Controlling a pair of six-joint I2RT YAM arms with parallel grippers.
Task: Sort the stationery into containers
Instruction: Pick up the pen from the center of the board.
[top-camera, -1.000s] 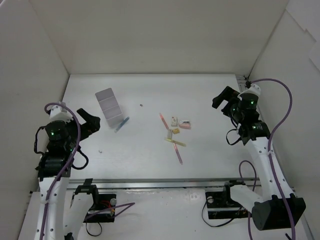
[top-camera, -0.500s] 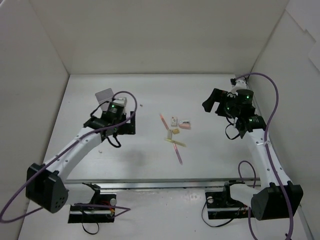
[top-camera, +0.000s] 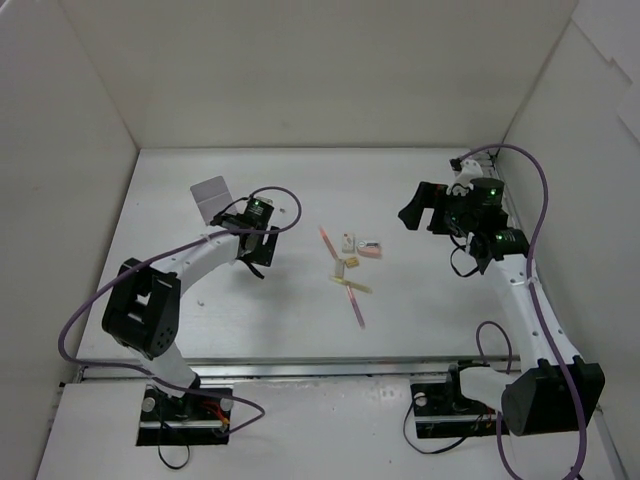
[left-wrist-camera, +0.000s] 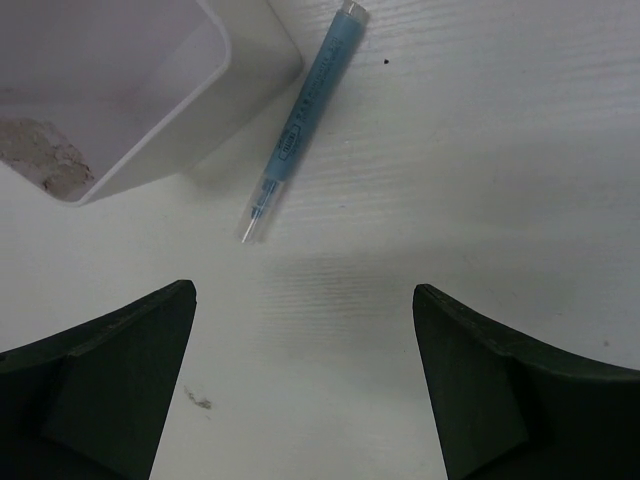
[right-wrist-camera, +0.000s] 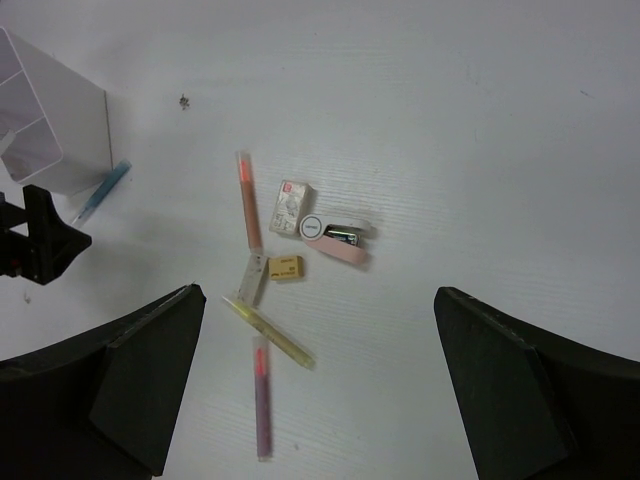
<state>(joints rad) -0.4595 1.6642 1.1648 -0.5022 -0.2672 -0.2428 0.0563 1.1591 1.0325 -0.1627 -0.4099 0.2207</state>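
Note:
The white organizer (top-camera: 210, 193) stands at the back left; one of its compartments shows in the left wrist view (left-wrist-camera: 232, 62). A blue pen (left-wrist-camera: 305, 118) lies on the table against its corner. My left gripper (left-wrist-camera: 302, 290) is open and empty, just short of the pen's tip; in the top view (top-camera: 256, 254) it hides the pen. A cluster lies mid-table: a pink pen (right-wrist-camera: 245, 198), a white eraser (right-wrist-camera: 291, 208), a pink block (right-wrist-camera: 340, 242), a beige eraser (right-wrist-camera: 286, 268), a yellow pen (right-wrist-camera: 268, 331) and a purple-pink pen (right-wrist-camera: 262, 395). My right gripper (right-wrist-camera: 320, 292) is open and empty, high above the cluster.
White walls (top-camera: 90, 150) enclose the table on the left, back and right. A small dark speck (right-wrist-camera: 185, 100) lies behind the cluster. The left arm (top-camera: 190, 255) stretches from the near left towards the organizer. A smudge (left-wrist-camera: 195, 400) marks the table by my left finger.
My left arm has swung from the near left out to the organizer and now hovers over the blue pen. My right gripper has shifted a little to the left.

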